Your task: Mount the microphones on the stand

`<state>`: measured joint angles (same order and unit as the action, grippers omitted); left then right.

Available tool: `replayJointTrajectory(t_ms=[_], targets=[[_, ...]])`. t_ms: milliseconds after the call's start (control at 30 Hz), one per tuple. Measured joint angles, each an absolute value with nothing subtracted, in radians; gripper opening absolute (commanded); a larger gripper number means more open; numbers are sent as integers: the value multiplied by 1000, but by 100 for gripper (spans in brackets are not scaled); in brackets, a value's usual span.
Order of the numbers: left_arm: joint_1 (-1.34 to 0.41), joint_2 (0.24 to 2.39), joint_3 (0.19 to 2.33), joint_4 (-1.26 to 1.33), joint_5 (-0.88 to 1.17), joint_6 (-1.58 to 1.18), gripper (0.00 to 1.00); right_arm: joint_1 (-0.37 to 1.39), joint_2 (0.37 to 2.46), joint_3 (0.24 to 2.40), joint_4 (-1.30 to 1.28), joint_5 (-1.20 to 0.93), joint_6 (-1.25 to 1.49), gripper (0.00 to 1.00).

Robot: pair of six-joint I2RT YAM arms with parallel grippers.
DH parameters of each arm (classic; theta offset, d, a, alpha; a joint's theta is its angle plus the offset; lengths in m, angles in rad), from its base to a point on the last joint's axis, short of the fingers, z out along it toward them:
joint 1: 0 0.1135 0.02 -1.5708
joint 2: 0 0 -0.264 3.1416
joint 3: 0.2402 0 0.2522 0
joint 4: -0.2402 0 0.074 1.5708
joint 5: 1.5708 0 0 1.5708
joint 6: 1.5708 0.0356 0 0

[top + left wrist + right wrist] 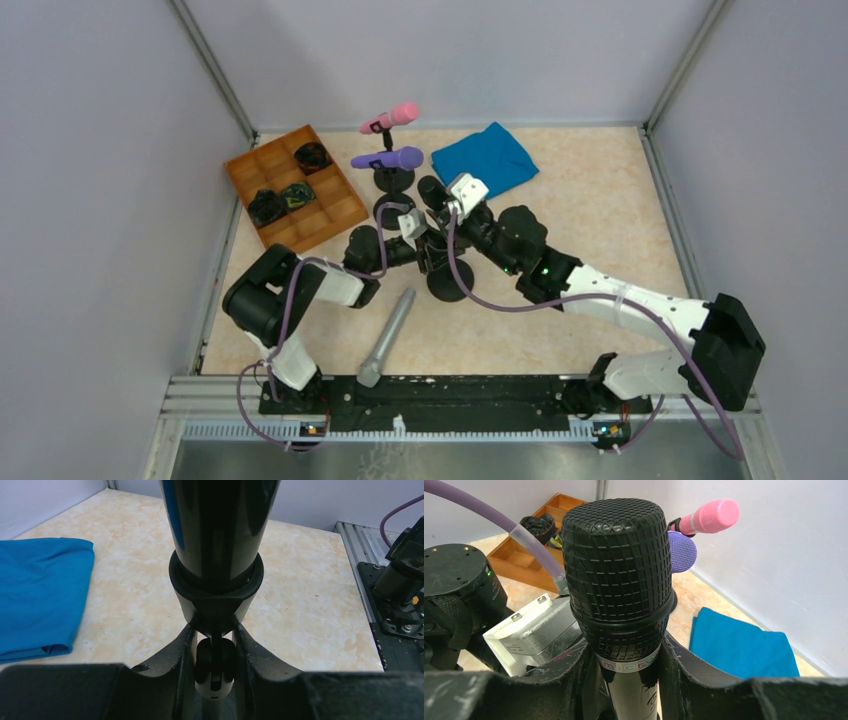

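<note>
A black microphone [616,575] stands upright in my right gripper [629,667], which is shut on its neck just under the mesh head. In the left wrist view its glossy body [216,525] passes down through the ring clip [216,582] of a black stand. My left gripper [215,667] is shut on that clip's joint below the ring. Both grippers meet at mid-table, the right [445,200] just beyond the left [428,243]. A pink microphone [392,118] and a purple microphone [390,158] sit on stands behind. A silver microphone [388,335] lies on the table in front.
A wooden divided tray [340,205] with dark items is at the back left. A blue cloth [485,158] lies at the back, right of the stands. Round stand bases [393,182] crowd the middle. Grey walls enclose the table on three sides.
</note>
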<state>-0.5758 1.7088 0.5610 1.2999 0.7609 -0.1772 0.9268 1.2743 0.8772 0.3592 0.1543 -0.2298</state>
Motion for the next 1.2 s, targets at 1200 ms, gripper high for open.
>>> replayJointTrajectory(t_ms=[1200], targets=[[-491, 1522, 404, 1225, 763, -152, 0, 997, 1393, 906, 448, 184, -161, 0]])
